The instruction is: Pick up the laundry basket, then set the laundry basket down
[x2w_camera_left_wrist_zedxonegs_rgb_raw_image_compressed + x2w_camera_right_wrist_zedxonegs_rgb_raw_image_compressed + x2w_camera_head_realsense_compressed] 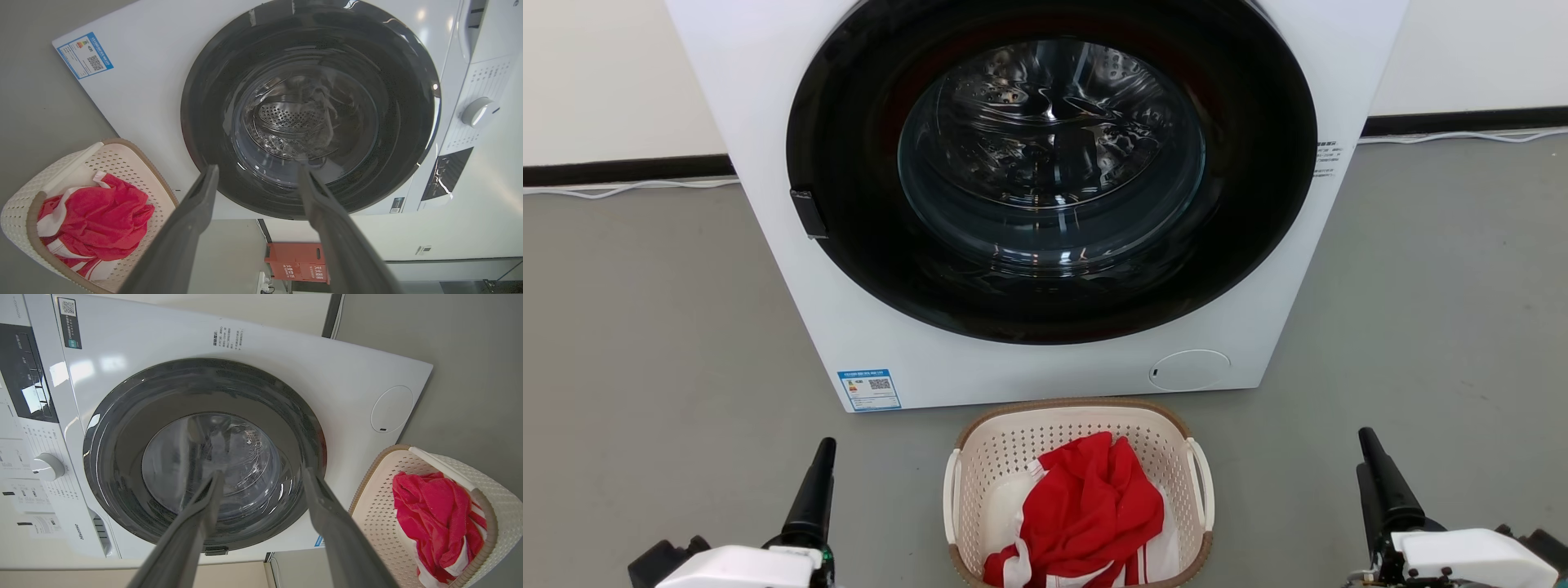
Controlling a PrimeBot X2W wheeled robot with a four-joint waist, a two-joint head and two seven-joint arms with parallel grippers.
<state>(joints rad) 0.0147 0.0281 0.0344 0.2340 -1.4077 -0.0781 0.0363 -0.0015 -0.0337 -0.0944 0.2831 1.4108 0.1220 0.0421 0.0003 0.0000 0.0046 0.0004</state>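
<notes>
- The laundry basket [1068, 403] sits on the grey floor [645, 327] at the bottom centre of the head view, just in front of the washing machine [792, 310]. A crumpled red-and-white garment [1094, 510] lies in it.
- Its two white side handles, the left handle [950, 506] and the right handle [1202, 482], are both free.
- The left gripper [823, 451] is at the lower left and the right gripper [1368, 447] at the lower right. Each stands well apart from the basket and points up the frame.
- Each wrist view shows its own fingers spread apart with nothing between them.
- Step, as I judge it: the pick-up is not yet begun, and the arms merely flank the basket.
- The next move likely calls for both grippers to come inward and down to the handles or rim, close on them together, and lift evenly so the basket does not tip.
- Writing: a blue label with a QR code [869, 389] is at the lower left of the machine's front, its text too small to read.
- "Hisense" can be read at the lower left of the right wrist view.
- The small print beside the dark round door [849, 106] is illegible.
- A red box [296, 263] at the bottom of the left wrist view carries white characters I cannot make out.
</notes>
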